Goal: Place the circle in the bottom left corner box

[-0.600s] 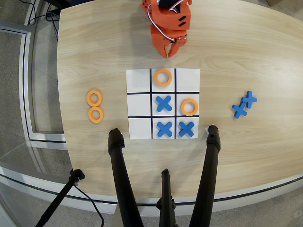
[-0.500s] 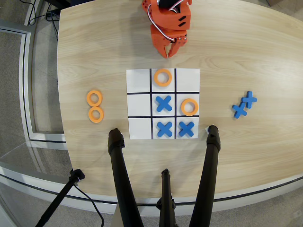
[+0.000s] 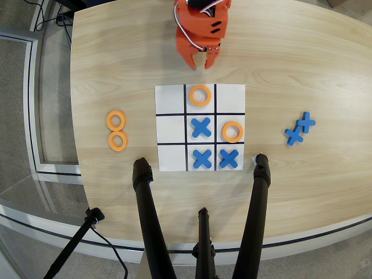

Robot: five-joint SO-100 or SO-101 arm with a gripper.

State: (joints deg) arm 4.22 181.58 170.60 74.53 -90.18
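Observation:
In the overhead view a white 3x3 board (image 3: 172, 100) lies mid-table. Orange circles sit in its top middle cell (image 3: 200, 95) and middle right cell (image 3: 232, 131). Blue X pieces fill the centre (image 3: 201, 127), bottom middle (image 3: 202, 158) and bottom right (image 3: 229, 158). The bottom left corner box (image 3: 172, 157) is bare white. Two spare orange circles (image 3: 116, 121) (image 3: 118, 140) lie on the wood left of the board. My orange gripper (image 3: 200, 62) hovers above the board's top edge, slightly open and holding nothing.
Two spare blue X pieces (image 3: 306, 122) (image 3: 294, 135) lie on the wood right of the board. Black tripod legs (image 3: 144, 197) (image 3: 259, 192) stand on the near table edge just below the board. The table's left edge curves close to the spare circles.
The gripper has shifted a little left and back toward the top edge, and its jaws have parted slightly. No piece on the table has moved.

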